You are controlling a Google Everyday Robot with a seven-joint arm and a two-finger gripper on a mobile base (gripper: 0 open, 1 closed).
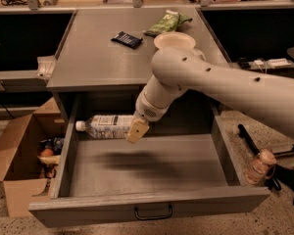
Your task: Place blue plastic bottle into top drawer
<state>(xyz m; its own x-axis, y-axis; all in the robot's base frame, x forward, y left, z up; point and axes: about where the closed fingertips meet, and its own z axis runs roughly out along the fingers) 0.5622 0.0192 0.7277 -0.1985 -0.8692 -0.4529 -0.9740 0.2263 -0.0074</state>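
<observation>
The tool [137,130], grasping the blue plastic bottle [108,126] over the top drawer [157,166] below it, should next lower and let go.

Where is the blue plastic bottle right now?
In the camera view, the blue plastic bottle hangs sideways in the gripper, over the rear of the open top drawer, its white cap near the drawer's picture-left wall.

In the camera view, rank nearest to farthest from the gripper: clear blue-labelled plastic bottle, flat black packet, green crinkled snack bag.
1. clear blue-labelled plastic bottle: in jaws of the gripper, over the grey drawer.
2. flat black packet: tabletop, behind.
3. green crinkled snack bag: tabletop's far end.
</observation>
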